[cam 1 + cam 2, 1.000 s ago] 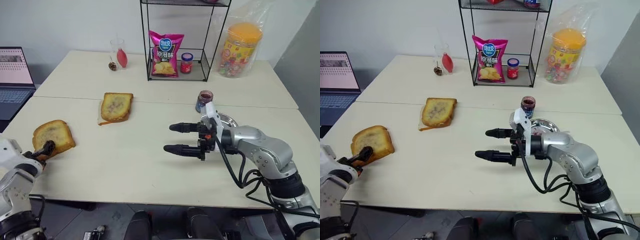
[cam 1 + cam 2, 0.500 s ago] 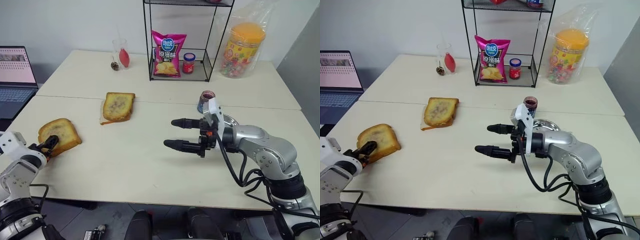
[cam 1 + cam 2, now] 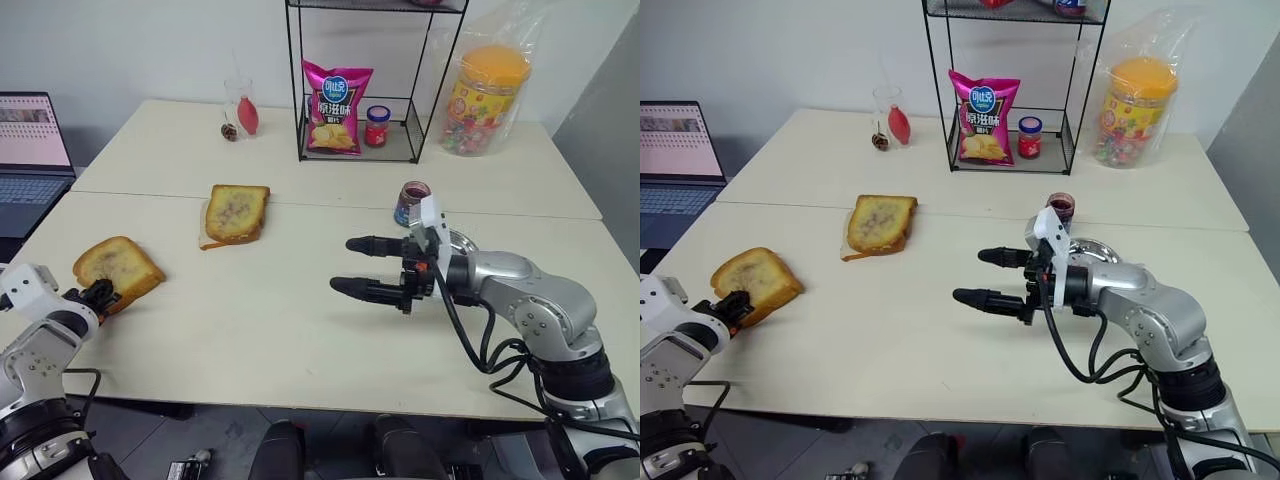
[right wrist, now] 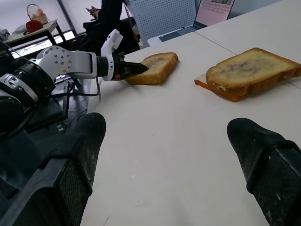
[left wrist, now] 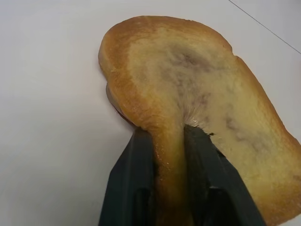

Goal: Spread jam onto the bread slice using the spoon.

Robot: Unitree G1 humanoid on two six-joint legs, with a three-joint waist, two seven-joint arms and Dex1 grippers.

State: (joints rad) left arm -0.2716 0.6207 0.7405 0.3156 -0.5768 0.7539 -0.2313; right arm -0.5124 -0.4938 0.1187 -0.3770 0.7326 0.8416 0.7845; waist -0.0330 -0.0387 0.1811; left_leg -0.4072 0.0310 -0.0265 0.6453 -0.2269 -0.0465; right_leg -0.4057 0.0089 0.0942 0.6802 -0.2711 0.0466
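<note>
The bread slice (image 3: 112,264), a thick toast with a golden crust and a brown centre, lies near the table's left front edge. My left gripper (image 3: 97,296) is shut on its near crust; the left wrist view shows both black fingers (image 5: 136,179) pinching that crust (image 5: 188,89). The jam shows dark through a small clear jar (image 3: 410,203) standing right of centre, just behind my right gripper (image 3: 345,266). That gripper hovers over the table's middle, pointing left, open with nothing in it. The spoon is hidden.
A second toast (image 3: 236,211) with a paler centre lies left of centre on a wrapper. A wire rack (image 3: 355,130) at the back holds a chip bag and a blue-lidded jar. Beside it stands a bagged candy tub (image 3: 482,95). A laptop (image 3: 30,150) sits far left, a metal dish (image 3: 460,240) by my right arm.
My left gripper has gone from open around the bread slice's near edge to shut on its crust. The right gripper has stayed open in place.
</note>
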